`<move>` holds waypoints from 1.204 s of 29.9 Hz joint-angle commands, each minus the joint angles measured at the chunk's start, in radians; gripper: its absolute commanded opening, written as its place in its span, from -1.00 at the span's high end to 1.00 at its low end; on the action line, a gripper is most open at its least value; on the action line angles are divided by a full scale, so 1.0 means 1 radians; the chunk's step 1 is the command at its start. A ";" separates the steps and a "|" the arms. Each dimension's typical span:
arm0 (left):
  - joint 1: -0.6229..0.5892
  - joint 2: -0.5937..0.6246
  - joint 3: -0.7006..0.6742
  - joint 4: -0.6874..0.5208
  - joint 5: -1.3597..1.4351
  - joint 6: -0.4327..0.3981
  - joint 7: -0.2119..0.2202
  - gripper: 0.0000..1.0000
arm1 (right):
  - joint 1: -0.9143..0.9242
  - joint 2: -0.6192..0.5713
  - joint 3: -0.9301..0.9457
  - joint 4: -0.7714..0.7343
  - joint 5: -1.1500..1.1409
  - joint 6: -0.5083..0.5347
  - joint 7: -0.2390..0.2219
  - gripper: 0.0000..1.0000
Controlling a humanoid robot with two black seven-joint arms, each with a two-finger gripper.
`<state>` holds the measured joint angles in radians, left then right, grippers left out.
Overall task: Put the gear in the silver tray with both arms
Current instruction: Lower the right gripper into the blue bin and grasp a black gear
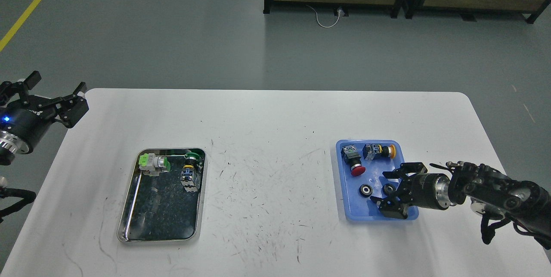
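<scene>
Over the blue tray, the right gripper hangs spread open around a small black gear. The left gripper, fingers apart, hovers well left of that tray, past the silver tray.

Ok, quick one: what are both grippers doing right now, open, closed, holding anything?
Left gripper: open, empty, off the table's left edge.
Right gripper: open, over the blue tray, around a small black gear, not yet closed.
</scene>
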<state>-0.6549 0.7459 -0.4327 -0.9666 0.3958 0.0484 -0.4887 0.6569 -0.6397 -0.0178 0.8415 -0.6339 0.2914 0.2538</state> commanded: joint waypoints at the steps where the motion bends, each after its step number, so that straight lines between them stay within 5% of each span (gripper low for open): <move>1: 0.001 0.001 0.000 0.000 0.000 0.001 0.000 -0.99 | 0.000 -0.002 -0.001 0.002 0.000 0.000 -0.001 -0.59; 18: 0.000 0.001 0.020 0.008 0.001 0.002 0.000 -0.99 | 0.000 -0.051 0.012 0.031 0.000 0.011 0.001 -0.50; 36: 0.003 0.007 0.026 0.008 0.001 0.014 0.000 -0.99 | 0.000 -0.051 0.004 0.030 0.000 0.011 -0.007 0.04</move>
<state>-0.6545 0.7526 -0.4066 -0.9587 0.3973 0.0632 -0.4887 0.6566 -0.6882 -0.0142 0.8731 -0.6332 0.3023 0.2479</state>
